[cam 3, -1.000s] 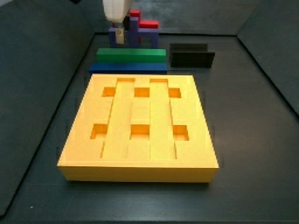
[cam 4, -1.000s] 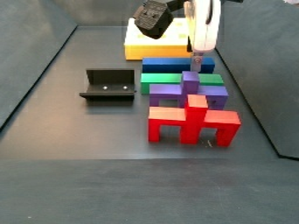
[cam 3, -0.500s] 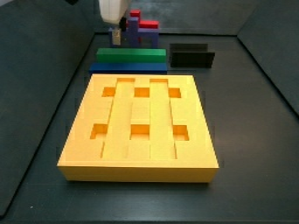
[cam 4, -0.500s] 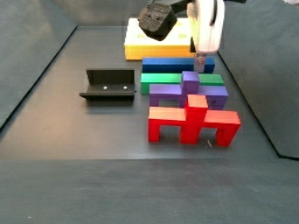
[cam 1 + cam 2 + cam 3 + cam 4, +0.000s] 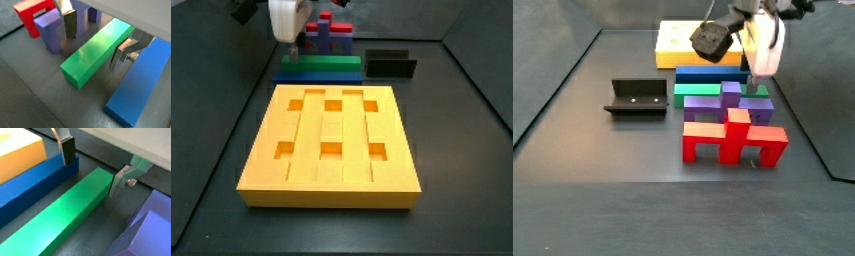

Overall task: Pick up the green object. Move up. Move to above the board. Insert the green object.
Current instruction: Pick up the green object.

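**Green object lies on the floor, tool spread over it**

Green object [image 5: 97, 51] lies flat on the dark floor [image 5: 607, 160], parallel to the blue slab [image 5: 37, 183] and between that slab and the purple piece [image 5: 51, 29]. In a side view the green object [image 5: 321, 63] shows as a strip just behind the blue slab [image 5: 318, 73], which sits just beyond the far edge of the board [image 5: 333, 145]. The board is a yellow-orange slab with two rows of three square holes, all of them unfilled.

The tool [image 5: 99, 164] is low over the green object with its jaws released and nothing between them. In both wrist views one finger [image 5: 67, 149] stands on the side toward one neighbouring piece, and the other finger [image 5: 122, 178] stands close beside the green object's opposite long face; whether it touches is unclear. In a side view the tool [image 5: 760, 65] hangs over the far end of the row of blocks.

The red piece [image 5: 734, 141] stands nearest that camera, close to the purple piece [image 5: 727, 100]. The fixture [image 5: 636, 97] stands apart on the floor, to the side of the blocks.
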Robot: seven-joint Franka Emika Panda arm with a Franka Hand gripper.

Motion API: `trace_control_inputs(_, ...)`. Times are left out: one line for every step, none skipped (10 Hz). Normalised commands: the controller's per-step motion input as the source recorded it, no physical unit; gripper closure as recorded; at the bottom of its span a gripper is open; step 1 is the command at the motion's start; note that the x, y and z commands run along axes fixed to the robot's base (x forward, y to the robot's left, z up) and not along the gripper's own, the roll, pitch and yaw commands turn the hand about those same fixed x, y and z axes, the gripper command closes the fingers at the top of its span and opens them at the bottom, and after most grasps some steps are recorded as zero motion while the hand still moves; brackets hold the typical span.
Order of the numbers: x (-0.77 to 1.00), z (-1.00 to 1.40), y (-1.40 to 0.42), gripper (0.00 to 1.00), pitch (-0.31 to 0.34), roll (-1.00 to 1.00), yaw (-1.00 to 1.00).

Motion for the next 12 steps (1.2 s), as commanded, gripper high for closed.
trace_control_inputs(0.18,-0.24,0.27,0.00,0.000,0.00,0.14)
trace_control_inputs(0.19,-0.12,0.28,0.00,0.000,-0.03,0.14)
trace_control_inputs(0.00,-0.18,0.13,0.00,-0.059,0.00,0.04)
trace_control_inputs(0.00,-0.09,0.04,0.00,-0.079,-0.01,0.08)
trace_control_inputs(0.39,0.00,0.00,0.00,0.000,-0.02,0.14)
trace_control_inputs(0.33,-0.09,0.01,0.00,0.000,-0.01,0.12)
trace_control_inputs(0.34,-0.14,0.03,0.00,-0.003,-0.01,0.10)
trace_control_inputs(0.21,-0.21,0.00,0.00,-0.030,0.00,0.08)
trace_control_inputs(0.00,-0.18,-0.02,0.00,-0.044,0.00,0.01)
trace_control_inputs(-0.01,-0.10,-0.05,0.00,-0.044,0.00,0.00)
trace_control_inputs(0.00,-0.10,-0.05,0.00,-0.047,0.00,0.00)
trace_control_inputs(0.00,-0.11,-0.06,0.00,-0.071,0.00,0.00)
